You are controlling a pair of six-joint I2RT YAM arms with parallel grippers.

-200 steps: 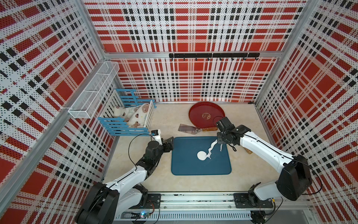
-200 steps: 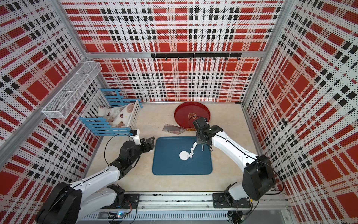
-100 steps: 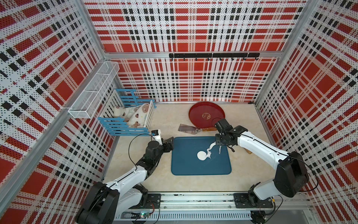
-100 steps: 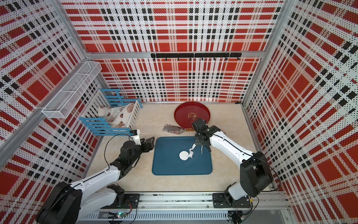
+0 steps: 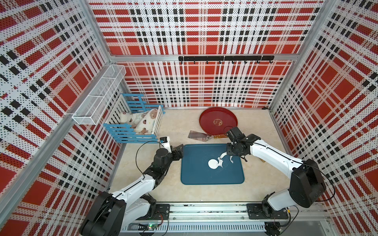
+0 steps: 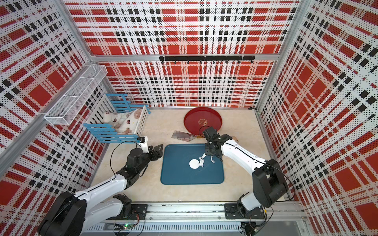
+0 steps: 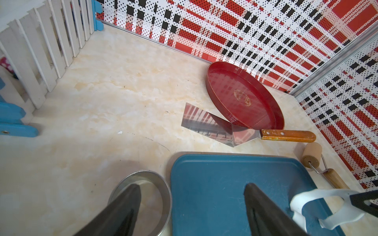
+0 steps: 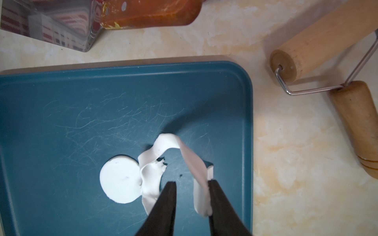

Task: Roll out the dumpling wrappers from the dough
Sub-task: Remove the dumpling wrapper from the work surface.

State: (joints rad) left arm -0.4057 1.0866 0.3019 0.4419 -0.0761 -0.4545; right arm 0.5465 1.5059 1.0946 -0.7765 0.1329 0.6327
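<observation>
Trimming step: my right gripper (image 8: 192, 181) stands apart, dough strip (image 8: 169, 143) clinging to one finger (not freed), touching the round wrapper (image 8: 120, 178) on the blue tray (image 8: 81, 102). Left gripper (image 7: 191, 184) gapes empty. Next, I judge: lift strip clear.

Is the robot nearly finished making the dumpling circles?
Partway. One round wrapper lies cut on the blue tray. The right gripper, jaws apart, has the leftover dough strip clinging to one finger. To do: clear that scrap, and probably roll more with the roller.
</observation>
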